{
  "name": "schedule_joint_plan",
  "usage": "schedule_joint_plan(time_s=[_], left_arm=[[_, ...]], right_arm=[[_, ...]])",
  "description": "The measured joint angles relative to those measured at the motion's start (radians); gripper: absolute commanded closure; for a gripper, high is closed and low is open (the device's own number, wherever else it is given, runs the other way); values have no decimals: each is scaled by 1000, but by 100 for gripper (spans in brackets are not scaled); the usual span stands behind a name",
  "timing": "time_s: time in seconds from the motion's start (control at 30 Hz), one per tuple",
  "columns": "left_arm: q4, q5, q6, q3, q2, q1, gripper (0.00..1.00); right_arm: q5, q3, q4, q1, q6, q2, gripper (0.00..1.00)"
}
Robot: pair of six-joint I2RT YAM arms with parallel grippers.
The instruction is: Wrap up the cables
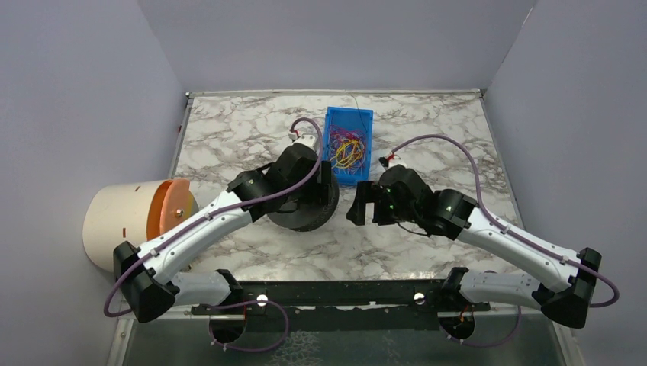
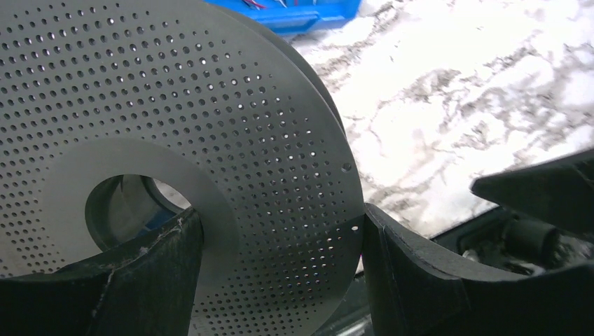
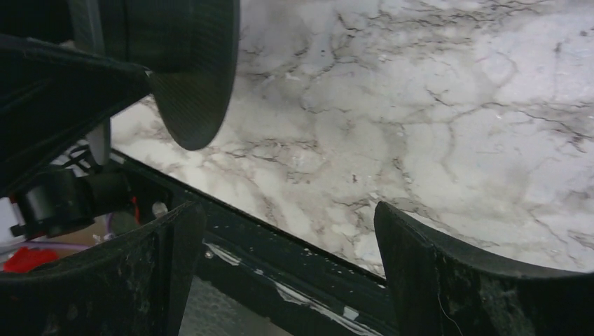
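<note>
The cables [image 1: 348,150] are a tangle of thin yellow, red, orange and purple wires lying in a blue bin [image 1: 331,122] at the back middle of the table. A black round spool [image 1: 305,206] hangs in the air just left of the bin's near end. My left gripper [image 1: 324,192] is shut on it. In the left wrist view its perforated flange [image 2: 231,119] fills the space between my fingers [image 2: 420,280], one at the hub hole and one at the rim. My right gripper [image 1: 365,204] is open and empty, just right of the spool, whose edge shows in the right wrist view [image 3: 192,77].
A cream cylinder with an orange face [image 1: 137,217] lies at the table's left edge. A black rail [image 1: 328,293] runs along the near edge and shows under my right gripper [image 3: 287,266]. Grey walls close in the table. The bin's corner shows in the left wrist view [image 2: 308,17].
</note>
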State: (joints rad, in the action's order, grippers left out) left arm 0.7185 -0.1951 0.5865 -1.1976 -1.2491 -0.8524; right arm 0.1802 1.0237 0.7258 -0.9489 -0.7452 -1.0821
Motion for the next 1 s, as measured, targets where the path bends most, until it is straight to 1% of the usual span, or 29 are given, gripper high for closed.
schedule_joint_plan(time_s=[0.2,0.43,0.57,0.93,1.0], left_arm=[[-23,90,32,57,78,-1,100],[-52,171,53,99,127,-1,100],[-90,215,65,108,146,-1,100],[-158,309,89,142,182,-1,100],[-170,327,92,150,184,-1,100]], right_arm=[[-79,0,-77,0,-34,-6,10],[-97,0,-130,0,-75,-8,20],[-96,0,-135,0,-94,-14,27],[-95,-2,-168,0,-148,-5,54],[-95,-5,-178,0,-155,-2,60]])
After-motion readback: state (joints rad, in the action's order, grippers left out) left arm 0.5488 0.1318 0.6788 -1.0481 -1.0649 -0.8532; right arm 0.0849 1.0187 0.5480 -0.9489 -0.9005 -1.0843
